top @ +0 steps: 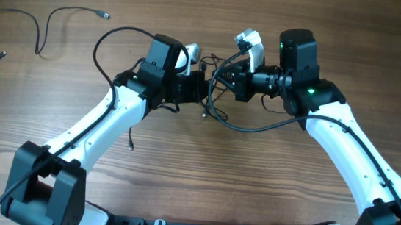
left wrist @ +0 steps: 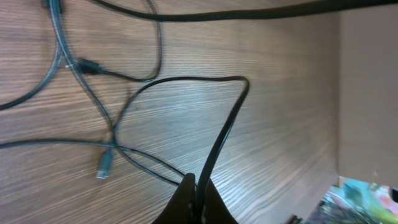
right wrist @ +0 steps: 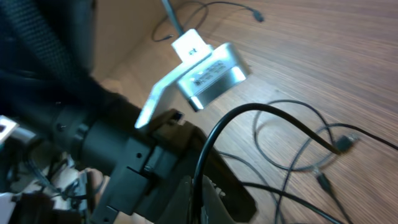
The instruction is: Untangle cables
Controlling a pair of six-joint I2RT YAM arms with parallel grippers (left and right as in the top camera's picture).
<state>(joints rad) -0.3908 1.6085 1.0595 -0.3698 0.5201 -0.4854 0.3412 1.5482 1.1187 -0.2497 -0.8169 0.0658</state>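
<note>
Black cables [left wrist: 115, 145] on wooden table [top: 202, 173]

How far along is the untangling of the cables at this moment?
Done, it seems: one loose cable lies alone at the far left of the table. In hand: the left gripper and the right gripper each look shut on a black strand, close together above the middle. Left: the other strands cross one another below, so the bundle is not yet apart.

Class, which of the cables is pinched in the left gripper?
The thicker black cable running from the left gripper to a sharp bend; the thinner grey strands lie free.
</note>
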